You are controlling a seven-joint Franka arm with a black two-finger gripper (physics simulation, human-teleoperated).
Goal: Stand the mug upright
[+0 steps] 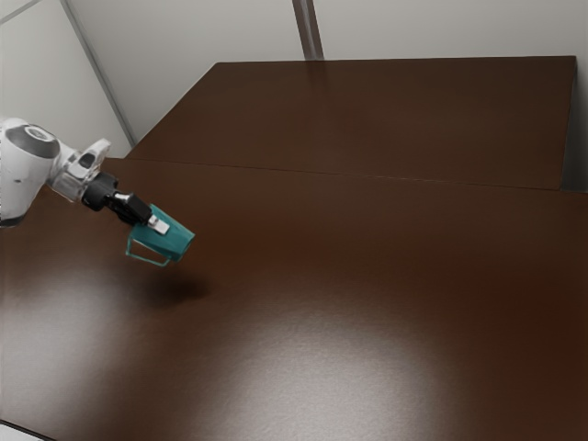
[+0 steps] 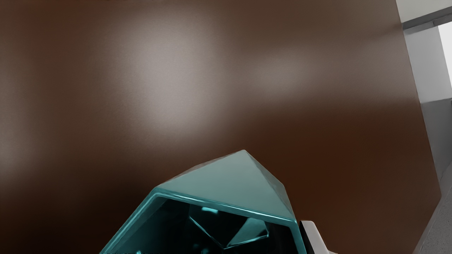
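In the exterior view my gripper (image 1: 158,223) is shut on the teal mug (image 1: 173,241), holding it off the table, with a dark shadow beneath. The mug hangs tilted, its handle on the lower side toward the exterior view's left. In the wrist view the faceted mug (image 2: 226,187) has its open mouth turned toward my hand and its base pointing away. One pale fingertip of the gripper (image 2: 212,243) lies against the mug's side; the other finger is hidden.
The brown table (image 1: 367,257) stretches out below and beyond the mug, with a seam across it toward the back. Pale walls (image 1: 441,28) stand behind it. In the wrist view the tabletop's edge runs along one side, with grey floor past it.
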